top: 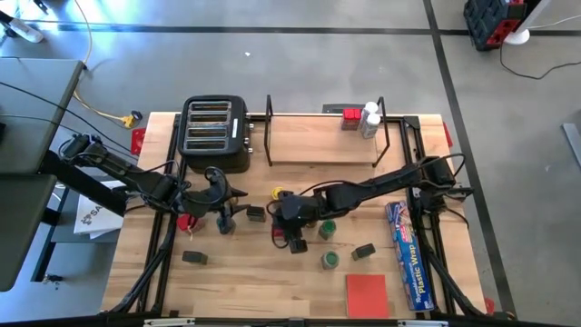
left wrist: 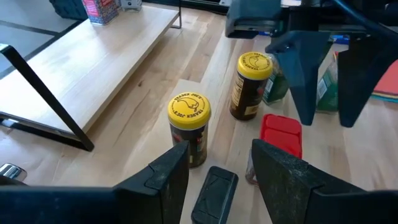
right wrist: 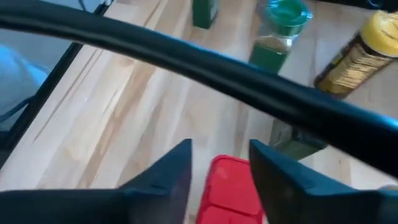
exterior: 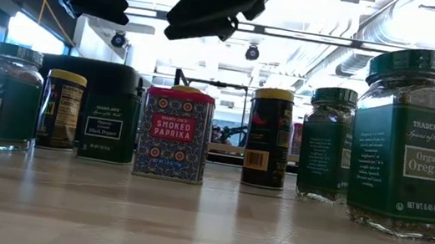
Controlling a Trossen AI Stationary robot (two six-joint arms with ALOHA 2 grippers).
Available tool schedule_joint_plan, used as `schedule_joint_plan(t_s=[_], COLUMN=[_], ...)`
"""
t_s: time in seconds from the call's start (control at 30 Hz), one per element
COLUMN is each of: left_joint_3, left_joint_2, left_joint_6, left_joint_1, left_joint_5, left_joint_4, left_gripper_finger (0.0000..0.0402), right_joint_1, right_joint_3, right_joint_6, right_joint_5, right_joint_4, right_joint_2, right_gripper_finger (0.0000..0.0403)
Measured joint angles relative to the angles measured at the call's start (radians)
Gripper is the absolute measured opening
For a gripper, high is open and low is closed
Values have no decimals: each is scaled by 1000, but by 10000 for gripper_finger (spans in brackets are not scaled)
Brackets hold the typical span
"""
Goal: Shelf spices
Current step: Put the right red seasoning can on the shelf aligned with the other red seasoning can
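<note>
Spices stand scattered on the table: yellow-lidded jars (left wrist: 188,115) (left wrist: 252,81), green-lidded jars (top: 325,229), black tins (top: 193,257) and a red tin (right wrist: 227,186). In the low view a Smoked Paprika tin (exterior: 172,133) stands among them. My right gripper (right wrist: 221,168) is open and hovers over the red tin (left wrist: 280,134), one finger to each side and clear of it. My left gripper (left wrist: 217,162) is open, just short of a black tin (left wrist: 214,193). The wood-and-wire shelf (top: 327,136) stands at the far edge and bears a red tin (top: 349,118) and white-lidded jars (top: 369,120).
A black four-slot toaster (top: 216,134) stands left of the shelf. A long blue plastic-wrap box (top: 408,263) lies by the right edge, a flat red square (top: 367,295) near the front. A dark cable (right wrist: 249,74) crosses the right wrist view. Both grippers are close together mid-table.
</note>
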Motion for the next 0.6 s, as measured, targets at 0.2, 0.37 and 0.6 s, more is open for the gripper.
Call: schedule_joint_plan(t_s=[0.2, 0.37, 0.6], left_joint_3=[0, 0, 0], left_joint_2=[0, 0, 0], left_joint_6=[-4, -11, -36], left_joint_1=[-23, -46, -73], left_joint_5=[-1, -13, -28], left_joint_4=[-25, -34, -40], left_gripper_finger=[168, 168, 168], right_joint_1=[40, 49, 42], right_joint_3=[-10, -9, -6], right_joint_6=[-33, 3, 48], right_joint_5=[88, 177, 203], right_joint_4=[-6, -7, 2], right_joint_2=[1, 44, 115], right_gripper_finger=[233, 272, 291])
